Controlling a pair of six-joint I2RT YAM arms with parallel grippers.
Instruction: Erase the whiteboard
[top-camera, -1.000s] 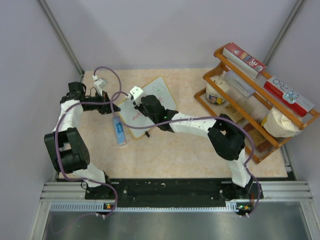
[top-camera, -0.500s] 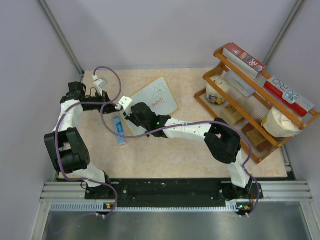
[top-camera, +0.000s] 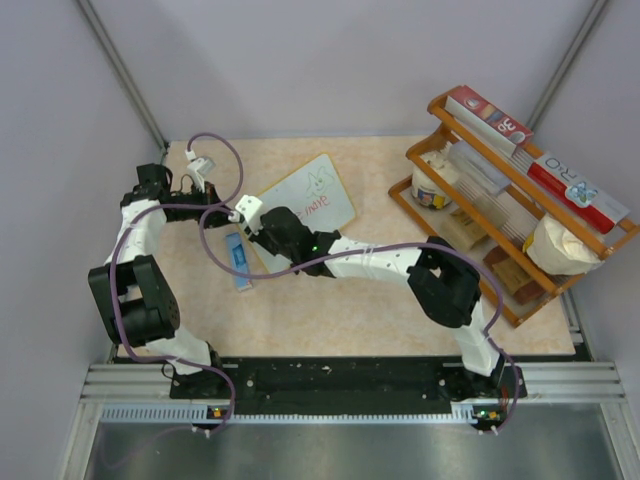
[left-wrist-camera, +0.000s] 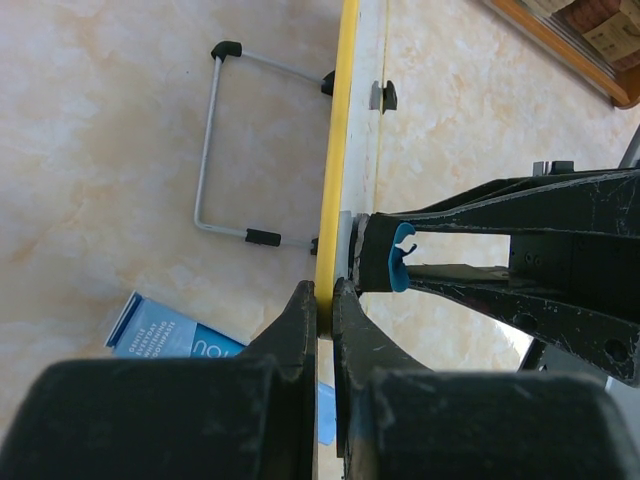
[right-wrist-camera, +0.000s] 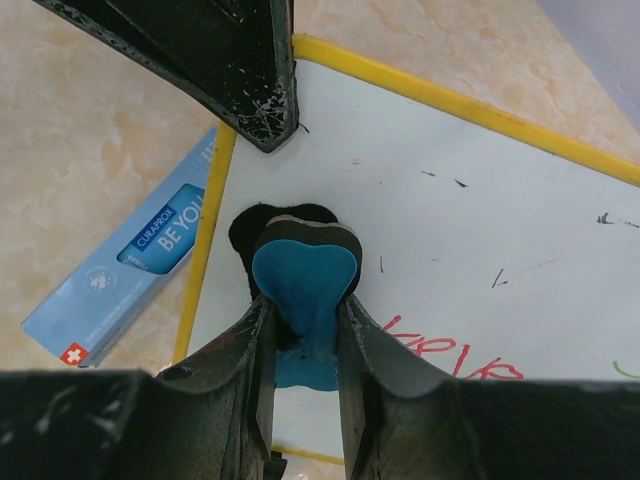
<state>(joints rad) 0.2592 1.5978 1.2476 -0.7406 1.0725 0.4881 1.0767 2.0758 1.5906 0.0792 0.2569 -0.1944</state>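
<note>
LAB BENCH: The left gripper was clamped on the thin yellow frame of the whiteboard, near its upper-left corner. The right gripper, jaws pinched on a blue-and-black eraser, pressed the pad to the white face just beside that corner. The board sat at table centre-left, angled, w/ its wire prop stand folded out behind. Whether the board leaned on the stand or hung from the grip couldn't be told. Red lettering and a small green doodle were unwiped toward the far end, so by the look of it the job was approx. part done.

The board looked light, stiff and thin, w/ a slick face, and probably apt to skid or tip under a wipe unless pinned. The frame edge seemed the sensible hold, as a pinch there covers no writing and doesn't smear it.

Count: 1 whiteboard, 1 eraser, 1 blue Curaprox box lying flat by the board's near edge, 1 wooden rack well apart at right, 2 arms.
</note>
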